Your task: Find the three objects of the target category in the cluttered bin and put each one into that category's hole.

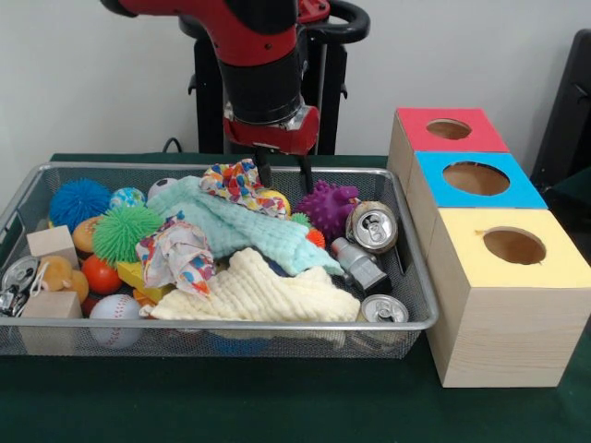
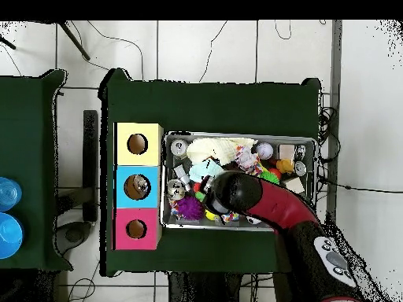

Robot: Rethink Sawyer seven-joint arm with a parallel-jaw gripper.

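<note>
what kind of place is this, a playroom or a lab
Most likely a robotics lab: a robot arm hangs over a wire bin of toys on a green-covered table, beside three wooden boxes with holes, cables trailing across the floor.

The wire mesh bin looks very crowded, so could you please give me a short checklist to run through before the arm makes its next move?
1. Tool open: ok, its two dark fingers hang apart.
2. Tool empty: ok, nothing sits between the fingers.
3. Tool over the wire mesh bin: ok, above its far side, beside the patterned crumpled cloth and the purple spiky ball.
4. Targets exposed: cannot tell; the mint green towel and the cream knitted cloth cover the middle.
5. Holes unblocked on the red-topped box, blue-topped box and yellow-topped box: ok.
6. Silver drink can standing clear of the descent: ok, it lies to one side.
</note>
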